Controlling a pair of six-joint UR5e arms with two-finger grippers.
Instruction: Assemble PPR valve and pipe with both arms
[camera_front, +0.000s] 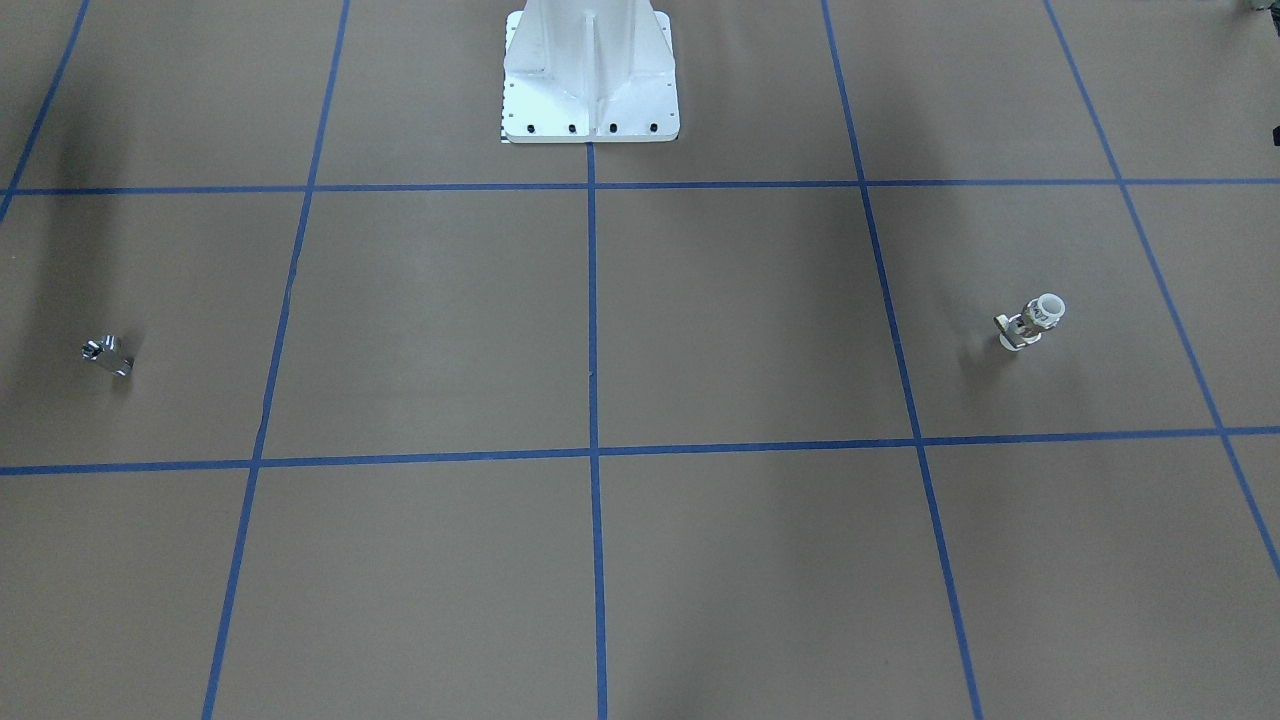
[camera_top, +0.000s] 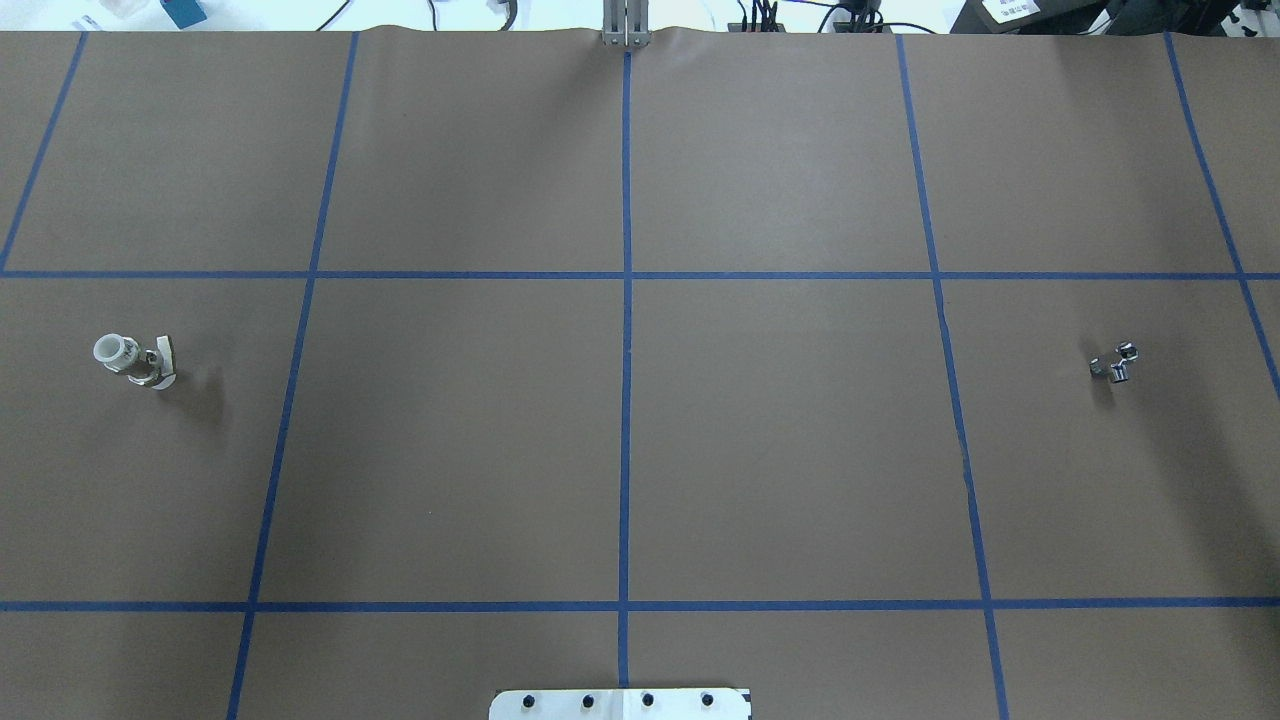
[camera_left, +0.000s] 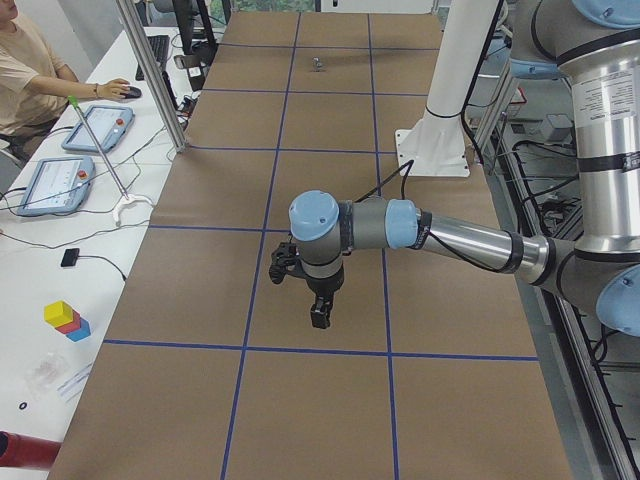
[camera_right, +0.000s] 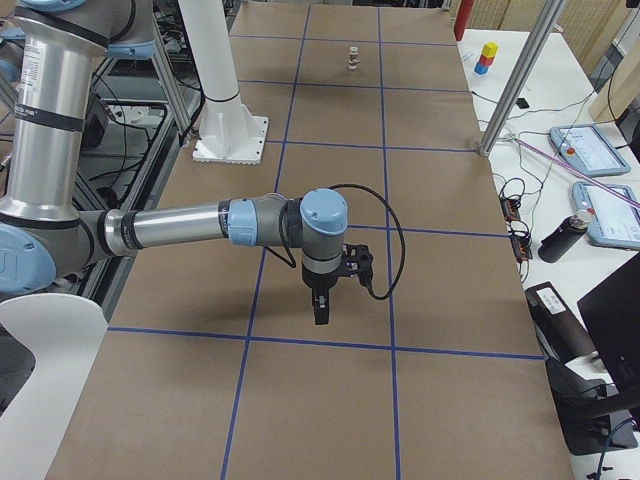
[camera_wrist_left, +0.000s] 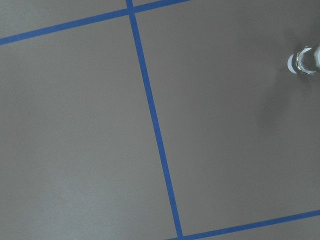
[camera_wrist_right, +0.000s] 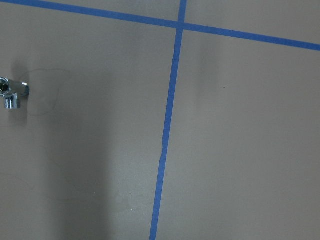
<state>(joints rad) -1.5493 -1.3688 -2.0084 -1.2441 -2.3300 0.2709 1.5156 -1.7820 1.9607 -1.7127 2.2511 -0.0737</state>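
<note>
The PPR valve (camera_front: 1030, 322) stands alone on the brown table, white-ended with a side lever. It also shows in the overhead view (camera_top: 135, 362), at the right edge of the left wrist view (camera_wrist_left: 305, 61), and far off in the right side view (camera_right: 352, 57). The pipe (camera_front: 107, 354), a shiny metal fitting, lies far across the table (camera_top: 1114, 363) and shows in the right wrist view (camera_wrist_right: 11, 92) and the left side view (camera_left: 318, 65). My left gripper (camera_left: 318, 315) and right gripper (camera_right: 320, 308) hang above the table, each seen only from the side; I cannot tell whether they are open or shut.
The white bolted pedestal (camera_front: 590, 80) stands at the robot's side of the table (camera_top: 620, 703). Blue tape lines divide the brown surface. An operator (camera_left: 30, 70) sits at a side bench with tablets and coloured blocks (camera_left: 65, 318). A metal post (camera_right: 520, 75) stands at the table's edge.
</note>
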